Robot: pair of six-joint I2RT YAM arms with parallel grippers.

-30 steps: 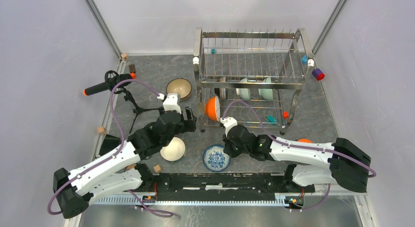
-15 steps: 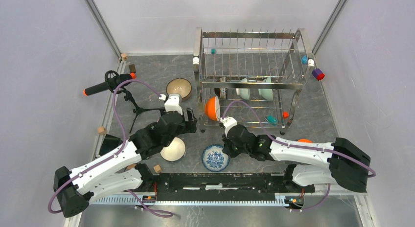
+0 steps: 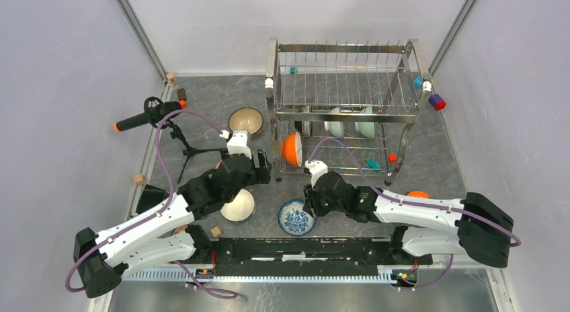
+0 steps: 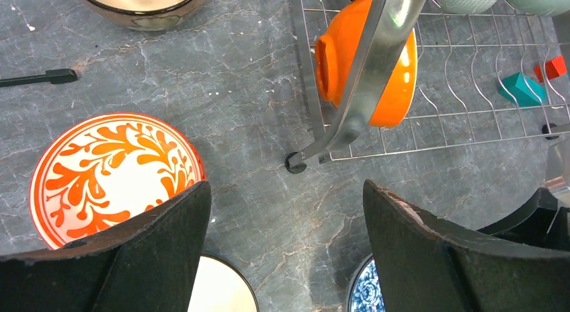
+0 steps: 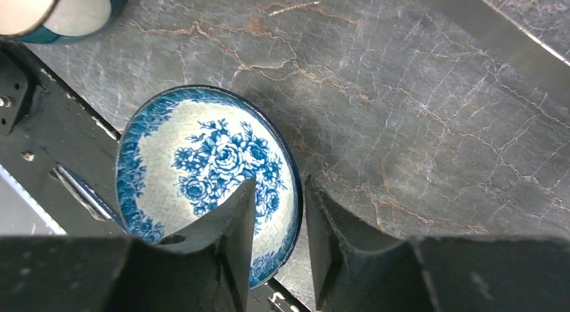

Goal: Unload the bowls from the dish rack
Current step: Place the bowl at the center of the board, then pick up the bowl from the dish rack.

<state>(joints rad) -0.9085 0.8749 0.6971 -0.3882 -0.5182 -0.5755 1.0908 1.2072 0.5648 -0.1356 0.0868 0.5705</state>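
grey marbled mat [image 3: 201,117] as work surface. black tripod [image 3: 181,142] at far left, carrying a black handle [image 3: 144,117] with orange tips. wooden cube [image 3: 171,76] in far-left corner, second wooden cube [image 3: 139,179] at left edge, third wooden cube [image 3: 216,231] just beside black rail [image 3: 302,248]. purple block [image 3: 437,102] with red end, far right.

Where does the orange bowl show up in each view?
Top external: orange bowl at the left end of the dish rack's lower tier.
Left wrist: upper centre, behind a rack leg.
Right wrist: not in it.
Shared landmark: blue-and-white bowl.
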